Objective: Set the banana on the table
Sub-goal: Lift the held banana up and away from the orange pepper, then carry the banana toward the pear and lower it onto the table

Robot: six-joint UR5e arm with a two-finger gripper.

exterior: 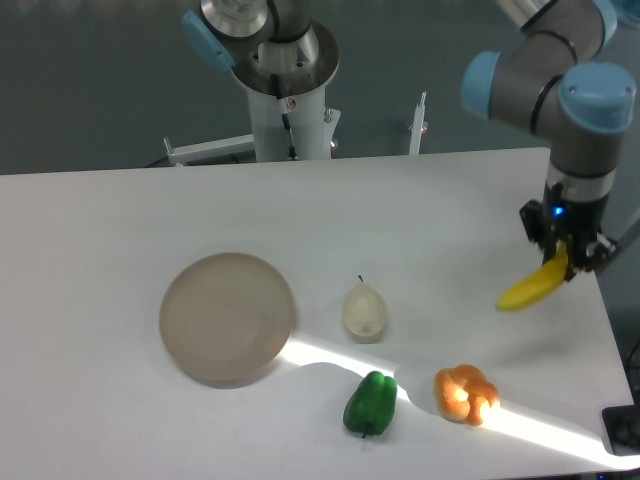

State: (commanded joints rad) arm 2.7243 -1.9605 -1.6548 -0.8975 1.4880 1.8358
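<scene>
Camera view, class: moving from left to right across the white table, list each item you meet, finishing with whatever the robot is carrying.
plate → pear and green pepper, almost level → bread roll → banana, held at its upper end by the gripper.

Dark grey-green floor point(90, 90), sunlit streak

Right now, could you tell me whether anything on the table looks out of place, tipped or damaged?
Nothing stands out. The plate, pear, green pepper and bread roll rest apart on the table, none visibly damaged. The banana hangs tilted from the gripper, above the table's right side.
</scene>
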